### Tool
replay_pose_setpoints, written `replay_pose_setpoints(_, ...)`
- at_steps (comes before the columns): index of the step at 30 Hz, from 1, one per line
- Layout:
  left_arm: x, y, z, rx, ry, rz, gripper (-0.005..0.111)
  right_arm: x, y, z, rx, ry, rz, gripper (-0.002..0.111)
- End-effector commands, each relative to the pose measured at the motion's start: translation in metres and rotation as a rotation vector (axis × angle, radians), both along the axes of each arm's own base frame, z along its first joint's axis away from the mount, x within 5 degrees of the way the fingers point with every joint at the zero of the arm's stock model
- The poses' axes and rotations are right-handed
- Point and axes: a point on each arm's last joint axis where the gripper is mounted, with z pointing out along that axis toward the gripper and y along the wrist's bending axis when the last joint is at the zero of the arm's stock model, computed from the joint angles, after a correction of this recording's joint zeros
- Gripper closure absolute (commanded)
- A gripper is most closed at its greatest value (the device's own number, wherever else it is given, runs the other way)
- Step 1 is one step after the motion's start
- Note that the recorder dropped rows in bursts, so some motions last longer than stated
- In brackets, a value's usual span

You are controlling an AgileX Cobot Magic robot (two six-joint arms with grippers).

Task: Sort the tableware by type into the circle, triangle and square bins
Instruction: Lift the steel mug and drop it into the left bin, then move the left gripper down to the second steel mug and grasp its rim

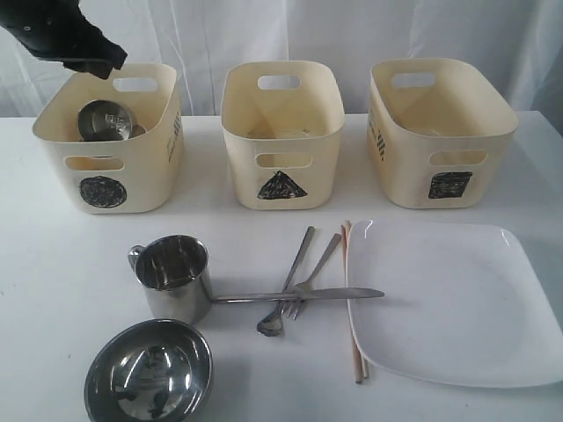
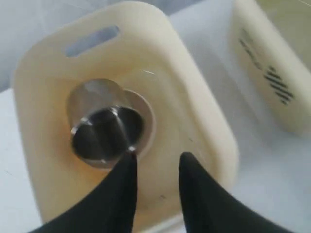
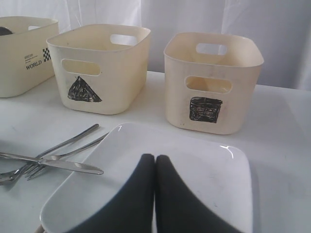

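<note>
My left gripper (image 2: 156, 158) hangs over the circle bin (image 1: 132, 167) with its fingers spread and nothing between them. One mug (image 2: 104, 128) is in that bin, resting on something pale and round that I take for the white bowl, though I cannot be sure. Both fingertips are well above the mug's rim, but a careless reach could catch it and tip it. My right gripper (image 3: 155, 158) is pressed together, empty, in front of the white plate (image 3: 204, 170).

The cutlery worries me more. The knife (image 1: 308, 295) lies across the fork (image 1: 310, 280) and spoon (image 1: 283, 290), its handle touching the second mug (image 1: 173, 274) and its tip over the chopsticks (image 1: 352, 299), which run along the plate's edge. Pulling any one piece would likely drag the others. The steel bowl (image 1: 149, 374) sits near the front, apart from them.

The table (image 1: 53, 281) is smooth, white and slippery-looking; a white curtain (image 1: 352, 35) hangs behind the triangle bin (image 1: 281, 132) and square bin (image 1: 440, 132).
</note>
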Motion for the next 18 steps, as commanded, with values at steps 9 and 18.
replay_pose_setpoints(9,-0.096,-0.026,0.008,-0.058,0.515,-0.232,0.061,0.000,0.000,-0.001,-0.001,-0.008,-0.006,0.108)
replay_pose_setpoints(18,-0.112,-0.023,-0.044,-0.066,0.682,-0.206,0.061,0.000,0.000,-0.001,0.000,-0.010,-0.006,0.108)
